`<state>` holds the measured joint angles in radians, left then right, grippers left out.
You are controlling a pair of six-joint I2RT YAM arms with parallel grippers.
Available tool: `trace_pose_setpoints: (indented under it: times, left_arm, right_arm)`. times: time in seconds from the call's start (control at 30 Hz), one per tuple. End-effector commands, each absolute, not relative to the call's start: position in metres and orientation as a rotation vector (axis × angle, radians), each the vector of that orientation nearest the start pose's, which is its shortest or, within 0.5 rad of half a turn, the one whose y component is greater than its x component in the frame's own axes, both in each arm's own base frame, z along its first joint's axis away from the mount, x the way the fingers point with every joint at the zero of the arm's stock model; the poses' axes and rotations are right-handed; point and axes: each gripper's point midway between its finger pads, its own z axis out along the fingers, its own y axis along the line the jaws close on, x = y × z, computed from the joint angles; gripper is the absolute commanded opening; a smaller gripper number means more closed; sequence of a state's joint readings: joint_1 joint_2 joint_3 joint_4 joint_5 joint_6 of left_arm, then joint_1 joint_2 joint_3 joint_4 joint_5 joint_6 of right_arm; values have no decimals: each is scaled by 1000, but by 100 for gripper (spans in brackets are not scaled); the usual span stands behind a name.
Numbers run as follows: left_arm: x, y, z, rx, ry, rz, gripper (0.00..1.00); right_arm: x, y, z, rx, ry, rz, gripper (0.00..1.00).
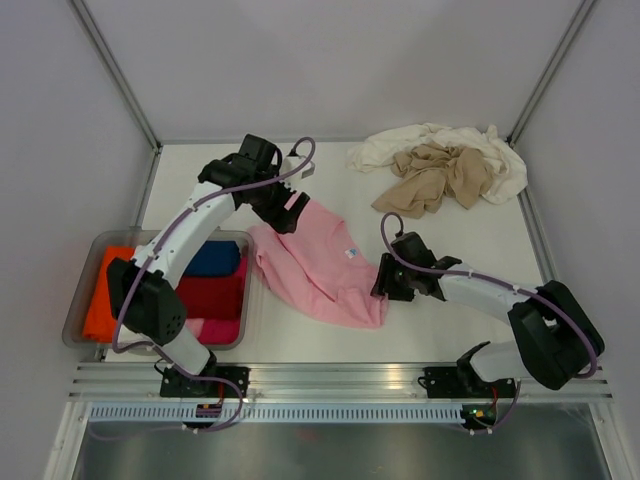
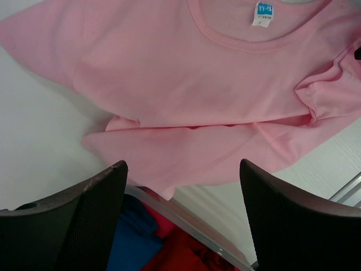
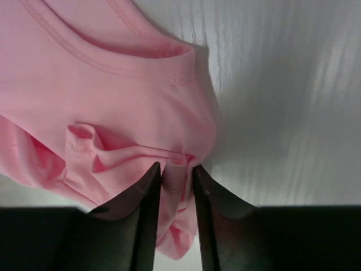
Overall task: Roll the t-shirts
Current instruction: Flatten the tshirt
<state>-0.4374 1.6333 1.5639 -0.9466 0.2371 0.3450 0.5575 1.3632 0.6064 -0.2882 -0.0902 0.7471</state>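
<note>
Soft and limp, the pink t-shirt (image 1: pixel 315 262) bunches where the right gripper (image 3: pixel 176 167) pinches it; the left gripper (image 2: pixel 183 164), jaws wide, should probably take its hem.

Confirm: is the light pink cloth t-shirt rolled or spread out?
Spread: light pink cloth t-shirt lies flat, unrolled, neck label showing; one corner bunched.

The left arm (image 1: pixel 185 225) and right arm (image 1: pixel 485 292) share one build: white tubular links between chunky black joint housings. A thin mauve-grey cable (image 1: pixel 312 155) runs along each (in loose loops near the wrist). Black base plates (image 1: pixel 205 385) carry small coloured connectors. The left gripper (image 2: pixel 183 162) has black fingers (image 2: pixel 93 220) with fine mesh-textured faces; the right gripper (image 3: pixel 176 166) has dark, smooth, tapered fingers (image 3: pixel 144 220)
</note>
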Motion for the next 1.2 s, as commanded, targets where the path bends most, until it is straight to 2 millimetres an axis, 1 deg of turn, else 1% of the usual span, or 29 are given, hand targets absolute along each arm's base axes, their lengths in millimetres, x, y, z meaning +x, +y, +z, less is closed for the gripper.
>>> trace_pose_setpoints:
  times: [0.0,0.07,0.1,0.13,0.17,0.2,0.23,0.27,0.3,0.33,0.37,0.4,0.43,0.47,0.5,0.57,0.6,0.63,0.7,0.73,0.77,0.8,0.87,0.9,0.93,1.0,1.03,1.1,1.17]
  left_arm:
    - [331,-178,206,1034,2307,-324,85]
    - [328,-178,206,1044,2303,-333,85]
    - [326,-179,208,1056,2289,-341,85]
    - [323,-180,208,1067,2285,-358,85]
    - [321,-180,207,1077,2284,-364,85]
    - [320,-181,206,1078,2285,-375,84]
    - [318,-181,201,1074,2302,-379,83]
    - [317,-182,198,1053,2326,-389,83]
    - [316,-183,193,1052,2344,-397,80]
    - [312,-186,181,1071,2374,-418,78]
    - [308,-191,176,1103,2376,-429,75]
    - [305,-195,170,1130,2382,-437,73]
    - [299,-202,161,1176,2393,-444,72]
    - [295,-208,155,1205,2395,-464,71]
    - [287,-217,145,1257,2401,-487,70]
    - [282,-228,132,1312,2404,-495,70]
    - [277,-232,122,1353,2409,-469,72]
    - [280,-234,109,1375,2421,-448,74]
    - [282,-236,96,1388,2440,-436,76]
    - [286,-237,91,1373,2445,-432,76]
    - [293,-233,83,1356,2472,-395,76]
    - [300,-234,84,1340,2467,-388,76]
    - [315,-230,85,1244,2499,-414,70]
    - [328,-223,91,1175,2502,-431,68]
    - [331,-222,93,1142,2509,-449,63]
    - [336,-214,94,1114,2512,-465,61]
    - [335,-213,94,1136,2502,-467,59]
    - [323,-210,89,1170,2507,-504,59]
    - [316,-207,82,1238,2497,-515,59]
  right_arm:
    - [219,194,0,218,2735,546,29]
    - [225,199,7,204,2703,578,7]
    - [231,194,10,212,2675,534,0]
    - [237,188,26,209,2638,511,0]
    - [241,183,36,210,2614,487,0]
    - [251,172,57,229,2538,453,0]
    - [258,157,73,263,2513,414,0]
    - [262,146,85,258,2480,387,0]
    - [265,135,99,265,2447,367,0]
    - [270,113,121,314,2394,331,0]
    - [271,101,129,287,2379,294,0]
    - [272,81,137,323,2370,250,0]
    - [271,74,137,317,2379,224,0]
    - [268,68,131,291,2410,190,0]
    - [264,65,127,301,2438,193,0]
    - [262,64,120,315,2461,202,0]
    - [263,64,118,333,2454,212,0]
    - [263,63,118,341,2445,207,0]
    - [266,61,123,347,2419,202,0]
    - [267,58,123,350,2414,186,0]
    - [267,57,123,347,2419,175,0]
    - [267,55,124,349,2419,165,0]
    - [268,50,124,345,2419,137,0]
    - [268,46,125,354,2416,127,0]
    - [268,44,125,348,2417,119,0]
    - [269,39,125,360,2415,114,0]
    - [269,39,125,357,2417,115,0]
    - [270,36,125,366,2413,116,0]
    - [270,34,124,359,2417,107,0]
